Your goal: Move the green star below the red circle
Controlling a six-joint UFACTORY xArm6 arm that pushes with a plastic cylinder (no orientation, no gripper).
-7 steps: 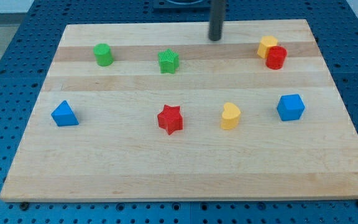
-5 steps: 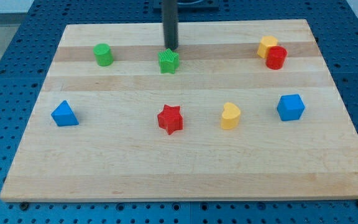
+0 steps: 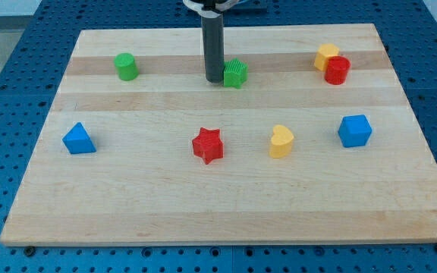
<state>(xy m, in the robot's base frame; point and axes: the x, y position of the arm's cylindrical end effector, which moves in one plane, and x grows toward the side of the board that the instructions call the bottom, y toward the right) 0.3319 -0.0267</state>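
Tip (image 3: 215, 80) now touches green star (image 3: 235, 73), shoved rightward since.

Pretty sure I'm in a robotics lab: my wooden board (image 3: 226, 205) sits on a blue perforated bench top (image 3: 6, 76) with a regular grid of mounting holes showing past every edge. Small coloured test blocks are scattered across the board, nothing homey.

My tip (image 3: 215, 80) now sits lower on the board than before, touching, as far as the view shows, the left side of the green star (image 3: 235, 73). The star lies further toward the view's right than earlier, nearer the red circle (image 3: 337, 70).
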